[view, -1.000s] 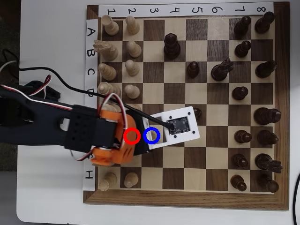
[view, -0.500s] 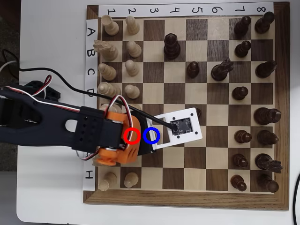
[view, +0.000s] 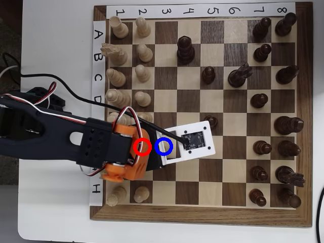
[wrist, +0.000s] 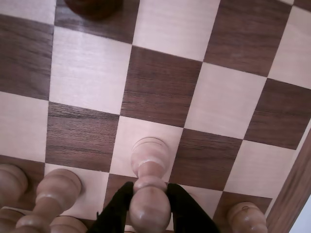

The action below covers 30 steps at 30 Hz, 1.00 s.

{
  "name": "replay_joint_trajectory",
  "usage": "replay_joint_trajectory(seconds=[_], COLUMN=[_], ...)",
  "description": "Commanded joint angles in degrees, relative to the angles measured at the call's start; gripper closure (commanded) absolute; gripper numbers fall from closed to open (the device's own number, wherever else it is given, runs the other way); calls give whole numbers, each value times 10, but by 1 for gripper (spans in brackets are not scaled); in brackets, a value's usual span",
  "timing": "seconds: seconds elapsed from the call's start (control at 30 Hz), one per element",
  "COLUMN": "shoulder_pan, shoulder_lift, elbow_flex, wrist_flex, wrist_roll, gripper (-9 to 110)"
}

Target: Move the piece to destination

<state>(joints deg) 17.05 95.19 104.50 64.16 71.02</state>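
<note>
The biggest risk here is crowding. In the wrist view the small pale cream wooden pawn with the round head (wrist: 148, 194) stands among close neighbours: another pale round-headed pawn (wrist: 53, 191) to its left and a further pale piece (wrist: 247, 217) low at the right. A lift that tilts, or fingers that swing sideways, could knock one of them over. A second risk is a slip, since the round head gives the black fingers (wrist: 116, 206) little flat surface to press on (the grip looks to sit on the bulge itself, which I judge a less secure hold than the neck below). A third is a short or skewed set-down, leaving the pawn astride a border instead of inside the light-wood square marked with a blue ring (view: 164, 146); the dark square marked with a red ring (view: 143, 146) lies just beside it in the overhead view.

The black two-finger gripper (wrist: 148, 204) is narrowed around the pawn's head, a finger against each side, with no gap visible. The pawn stands upright with its base near the middle of a light square. In the overhead view the orange and black arm (view: 76, 147) hides both pawn and fingers.
</note>
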Motion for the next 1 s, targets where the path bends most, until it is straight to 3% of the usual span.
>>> replay_joint_trajectory(seconds=[0.0,0.47,0.67,0.97], shoulder_pan=[-1,-24,-17,6], shoulder_lift=[4,33,64,210], elbow_flex=[-3,15,14,-40], wrist_flex=[6,-10,-5,110], wrist_roll=[-2,-4,-16,-80], gripper=[98,80,77,80])
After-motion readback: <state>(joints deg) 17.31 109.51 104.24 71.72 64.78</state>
